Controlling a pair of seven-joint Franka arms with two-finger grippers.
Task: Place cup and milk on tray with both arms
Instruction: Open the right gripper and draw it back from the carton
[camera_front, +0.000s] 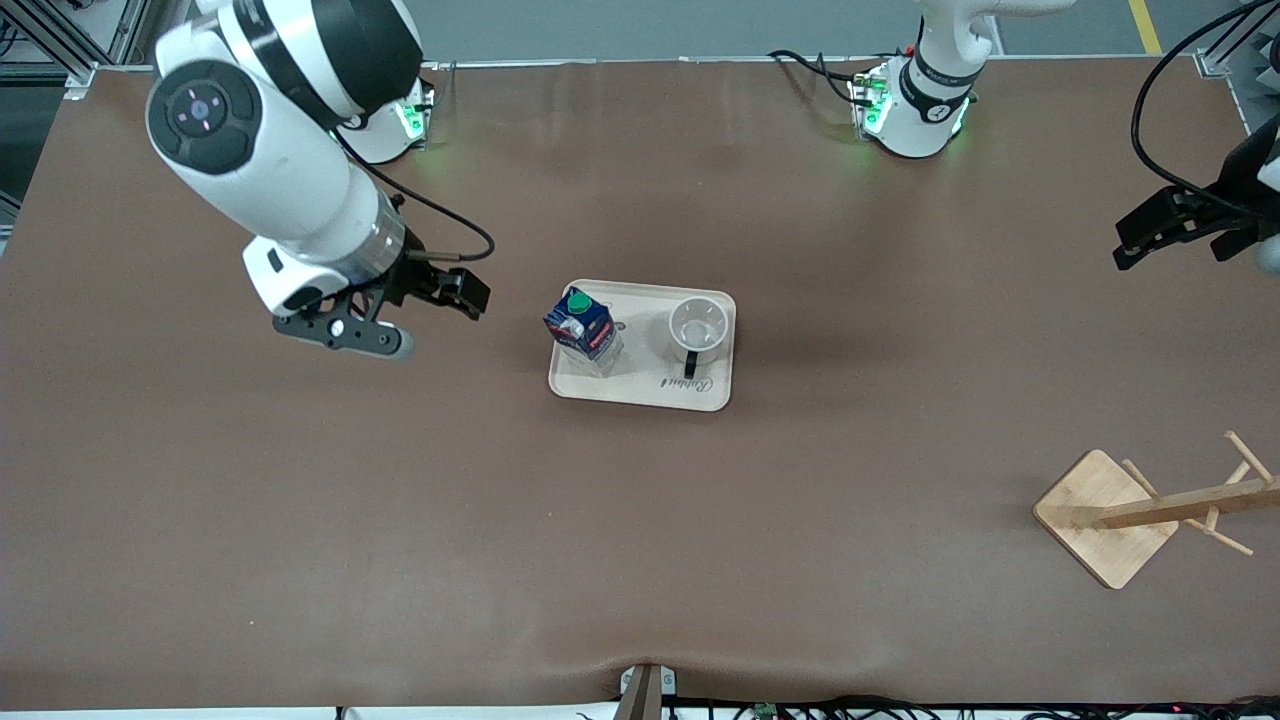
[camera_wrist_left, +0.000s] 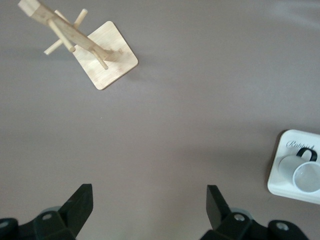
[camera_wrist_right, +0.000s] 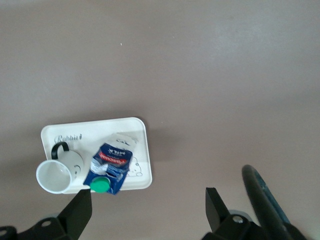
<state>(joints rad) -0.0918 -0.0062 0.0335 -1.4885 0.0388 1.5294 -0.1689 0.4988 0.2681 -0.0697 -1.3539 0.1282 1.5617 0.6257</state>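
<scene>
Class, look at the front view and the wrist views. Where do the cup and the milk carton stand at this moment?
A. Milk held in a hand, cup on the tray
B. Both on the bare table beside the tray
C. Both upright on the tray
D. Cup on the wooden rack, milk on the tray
C: the cup and the milk both stand upright on the tray, beside each other, and neither open hand touches them.

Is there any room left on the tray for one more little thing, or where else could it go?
The tray still has room: the milk and the cup stand on it side by side, leaving a gap between them and a thin strip along the edge with the writing. Wide bare table lies between the tray and the wooden rack. Both the left gripper and right gripper hang open, away from the tray.
</scene>
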